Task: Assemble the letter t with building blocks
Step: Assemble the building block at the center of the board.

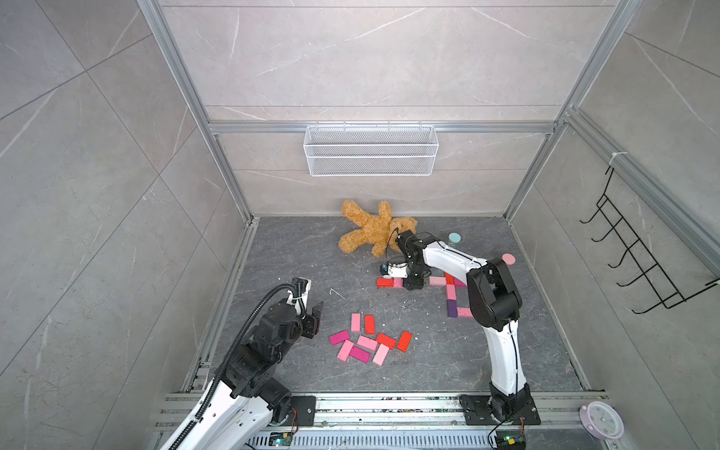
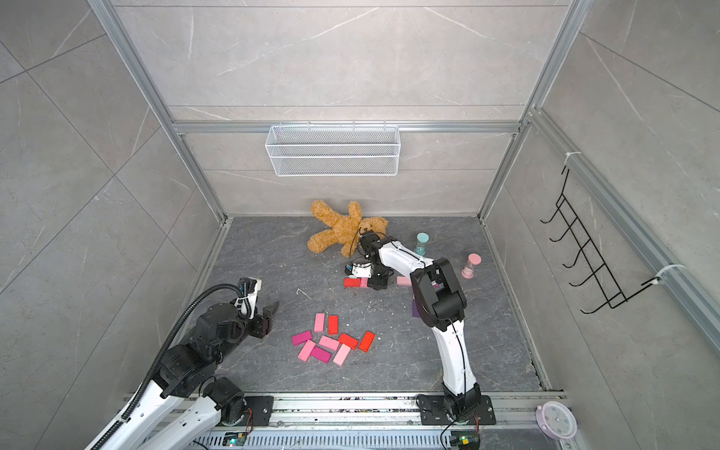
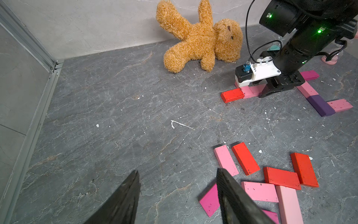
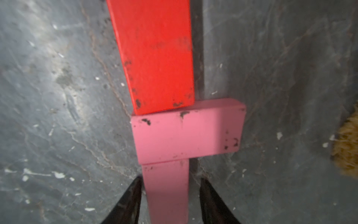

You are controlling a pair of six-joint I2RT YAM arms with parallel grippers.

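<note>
Right gripper (image 4: 170,178) astride pink block (image 4: 166,195), jaws parted (gap on one side), left gripper (image 3: 178,170) spread, empty.

Bright even light, faint soft shadows, both top views sharp with wide-angle bowing at edges, right wrist view close-up blurred, crosswise pink block (image 4: 186,133) smeared.
</note>
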